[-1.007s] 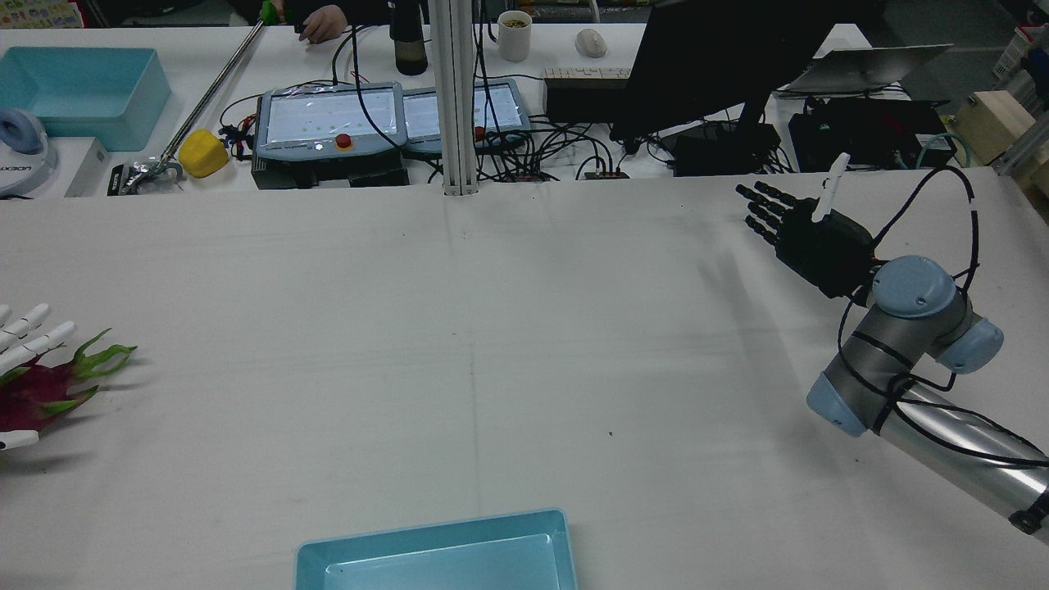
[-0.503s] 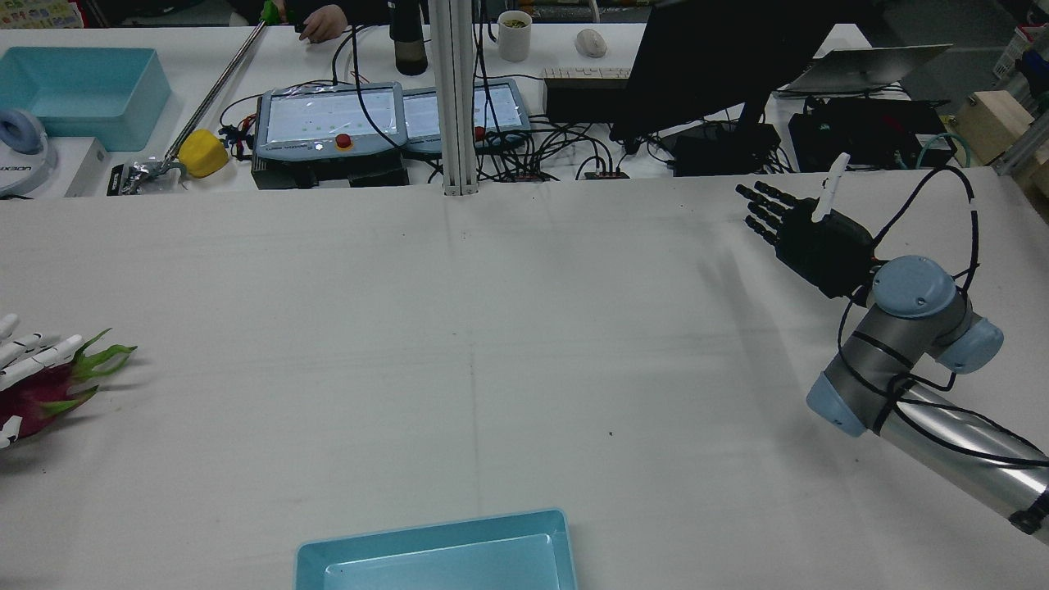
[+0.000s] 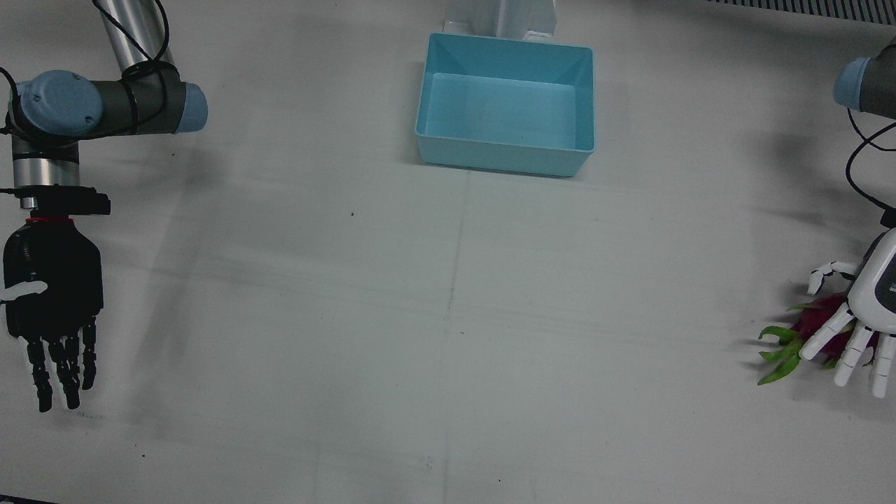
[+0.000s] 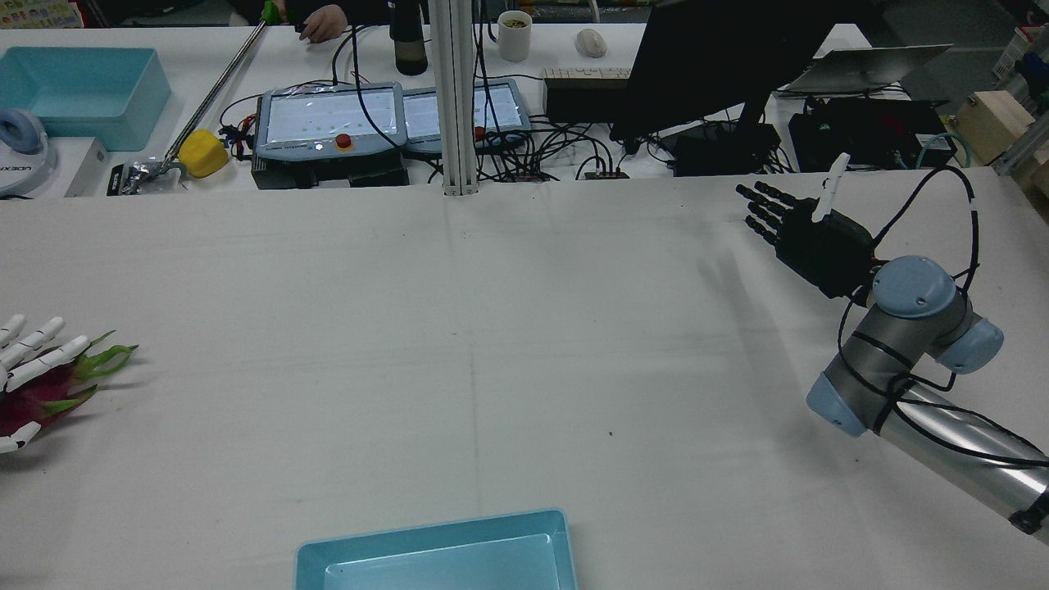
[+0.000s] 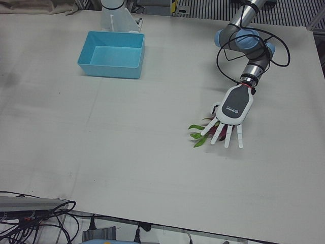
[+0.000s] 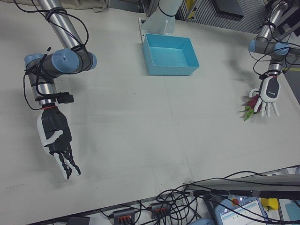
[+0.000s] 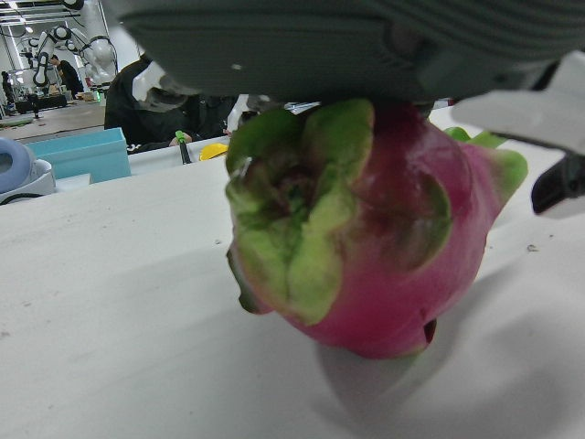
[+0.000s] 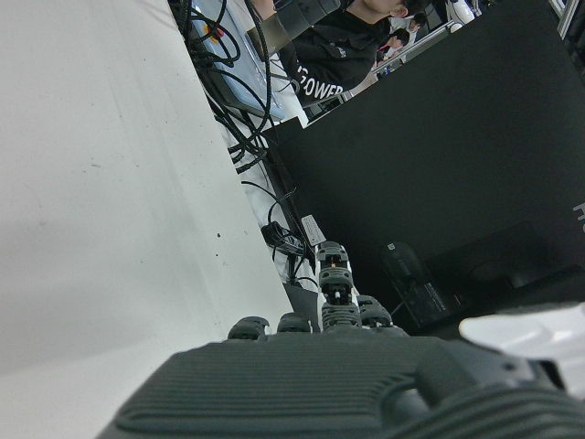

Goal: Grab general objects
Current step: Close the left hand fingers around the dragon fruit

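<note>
One dragon fruit [image 5: 209, 130] lies on the bench [image 5: 127, 132], not yet grasped: your left robot hand [image 5: 229, 116] hovers over it, palm down, fingers spread and straight, holding nothing. You have the closing and lifting left. It sits beneath the fingers, on the thumb side, leafy tips poking out toward the middle. Your right robot hand [image 3: 50, 301] hangs open and empty, well apart.

Robotics lab; white cloth-covered bench [image 4: 492, 328] with two arms on pedestals; behind it a desk with two teach pendants [image 4: 328, 123], tangled cables [image 4: 565, 160], black monitor [image 4: 705, 57], keyboard [image 4: 586, 75], mouse [image 4: 591, 43], mug [image 4: 515, 34]; light-blue bin [image 3: 505, 103] on bench; operator's hand [image 4: 321, 23] at desk.
</note>
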Motion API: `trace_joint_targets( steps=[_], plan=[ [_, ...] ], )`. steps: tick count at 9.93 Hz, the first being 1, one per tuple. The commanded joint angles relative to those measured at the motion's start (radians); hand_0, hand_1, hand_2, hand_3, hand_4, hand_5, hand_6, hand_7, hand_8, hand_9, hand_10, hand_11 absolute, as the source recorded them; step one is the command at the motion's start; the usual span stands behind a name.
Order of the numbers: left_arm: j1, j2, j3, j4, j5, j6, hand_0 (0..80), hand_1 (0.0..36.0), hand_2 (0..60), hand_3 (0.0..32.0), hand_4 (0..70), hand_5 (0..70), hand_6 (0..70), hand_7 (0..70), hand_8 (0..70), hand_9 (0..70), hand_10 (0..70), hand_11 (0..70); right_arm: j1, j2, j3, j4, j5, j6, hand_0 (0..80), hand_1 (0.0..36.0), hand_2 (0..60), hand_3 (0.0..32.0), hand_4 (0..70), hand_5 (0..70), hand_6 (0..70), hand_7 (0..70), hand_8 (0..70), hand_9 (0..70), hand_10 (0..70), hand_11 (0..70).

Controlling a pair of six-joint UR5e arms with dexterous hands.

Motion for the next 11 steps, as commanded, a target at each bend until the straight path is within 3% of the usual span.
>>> trace_joint_targets(
  steps=[1,2,3,4,5,6,7,8,11],
  plan=[
    [0.025,-0.001,0.009,-0.001,0.001,0.056,0.0,5.3,43.4,32.0,0.0,0.0,0.0,0.0,0.0,0.0,0.0,0.0,0.000,0.000,0.000,0.000,0.000,0.000,0.0,0.0,0.0,0.0,0.0,0.0,0.0,0.0,0.0,0.0,0.0,0.0],
    [0.025,-0.001,0.009,-0.001,0.000,0.059,19.4,13.2,52.3,32.0,0.0,0.0,0.0,0.0,0.0,0.0,0.0,0.0,0.000,0.000,0.000,0.000,0.000,0.000,0.0,0.0,0.0,0.0,0.0,0.0,0.0,0.0,0.0,0.0,0.0,0.0],
    [0.025,-0.001,0.009,-0.004,-0.002,0.061,43.4,26.5,60.0,32.0,0.0,2.1,0.0,0.0,0.0,0.0,0.0,0.0,0.000,0.000,0.000,0.000,0.000,0.000,0.0,0.0,0.0,0.0,0.0,0.0,0.0,0.0,0.0,0.0,0.0,0.0],
    [0.025,-0.001,0.010,-0.008,-0.003,0.070,57.0,36.0,60.0,32.0,0.0,7.5,0.0,0.0,0.0,0.0,0.0,0.0,0.000,0.000,0.000,0.000,0.000,0.000,0.0,0.0,0.0,0.0,0.0,0.0,0.0,0.0,0.0,0.0,0.0,0.0],
    [0.025,-0.001,0.010,-0.019,-0.006,0.082,80.0,36.0,60.0,32.0,0.0,11.8,0.0,5.9,0.0,0.5,0.0,0.0,0.000,0.000,0.000,0.000,0.000,0.000,0.0,0.0,0.0,0.0,0.0,0.0,0.0,0.0,0.0,0.0,0.0,0.0],
    [0.025,0.001,0.014,-0.028,-0.006,0.082,80.0,36.0,60.0,32.0,0.0,13.7,0.0,56.0,0.0,9.8,0.2,1.6,0.000,0.000,0.000,0.000,0.000,0.000,0.0,0.0,0.0,0.0,0.0,0.0,0.0,0.0,0.0,0.0,0.0,0.0],
    [0.025,-0.001,0.027,-0.048,-0.008,0.082,80.0,36.0,60.0,32.0,0.0,17.6,7.3,70.0,0.6,18.3,37.1,57.4,0.000,0.000,0.000,0.000,0.000,0.000,0.0,0.0,0.0,0.0,0.0,0.0,0.0,0.0,0.0,0.0,0.0,0.0],
    [0.025,-0.001,0.046,-0.073,-0.008,0.082,80.0,36.0,60.0,32.0,0.0,24.5,20.3,70.0,3.0,18.6,70.0,70.0,0.000,0.000,0.000,0.000,0.000,0.000,0.0,0.0,0.0,0.0,0.0,0.0,0.0,0.0,0.0,0.0,0.0,0.0],
    [0.023,0.010,0.049,-0.136,-0.002,0.082,80.0,36.0,60.0,32.0,0.0,26.1,22.9,70.0,3.6,18.6,70.0,70.0,0.000,0.000,0.000,0.000,0.000,0.000,0.0,0.0,0.0,0.0,0.0,0.0,0.0,0.0,0.0,0.0,0.0,0.0]
  ],
)
